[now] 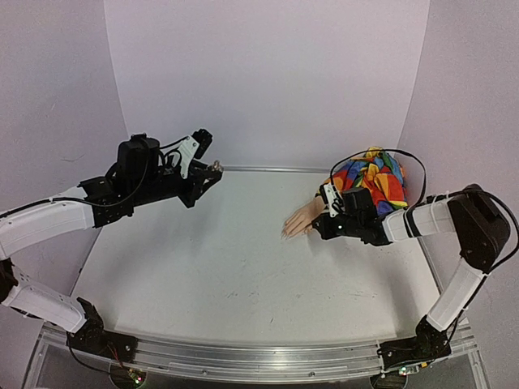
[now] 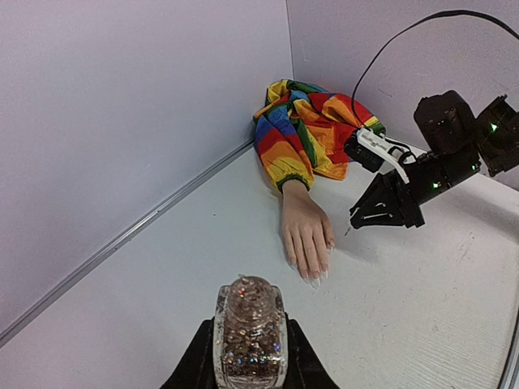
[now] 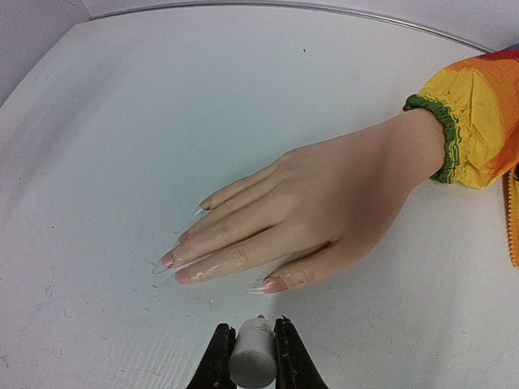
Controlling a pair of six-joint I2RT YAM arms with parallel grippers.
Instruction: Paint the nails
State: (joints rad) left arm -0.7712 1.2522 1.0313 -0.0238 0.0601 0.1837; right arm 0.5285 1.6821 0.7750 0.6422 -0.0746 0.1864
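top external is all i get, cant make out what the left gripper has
observer: In the left wrist view the left gripper is shut on a clear bottle packed with glitter, with no cap on its neck.
operator: and the right one
observer: In the right wrist view the right gripper is shut on a small white cap, close beside the mannequin hand.
operator: nails done yet
observer: The nails have long clear pointed tips. I cannot tell whether any polish is on them.

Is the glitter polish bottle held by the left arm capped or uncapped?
Uncapped: the bottle has a bare neck, and the right arm's fingers pinch a white cap near the mannequin hand.
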